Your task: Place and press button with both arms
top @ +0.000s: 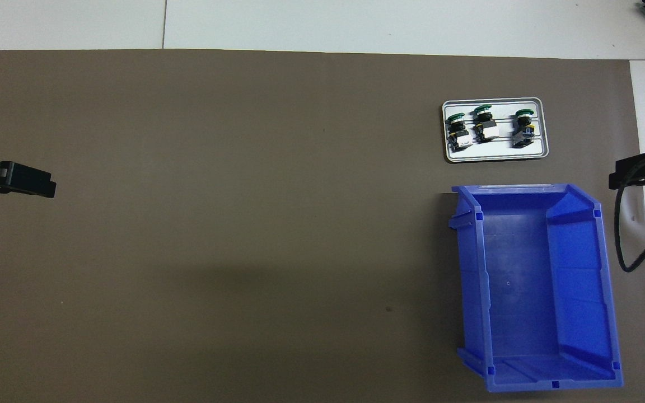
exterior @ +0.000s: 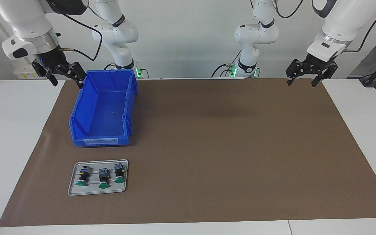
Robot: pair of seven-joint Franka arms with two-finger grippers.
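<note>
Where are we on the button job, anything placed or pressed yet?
Nothing looks done. All three buttons lie on their sides on the grey tray, and the blue bin beside it, nearer the robots, holds nothing. Nothing is in hand: the right gripper hangs open by the bin's corner, and the left gripper hangs open over the mat's edge. Picking, placing and pressing all remain.

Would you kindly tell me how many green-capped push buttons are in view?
3, lying side by side on the grey tray: one toward the right arm's end, one in the middle, one toward the left arm's end. None seem hidden.
</note>
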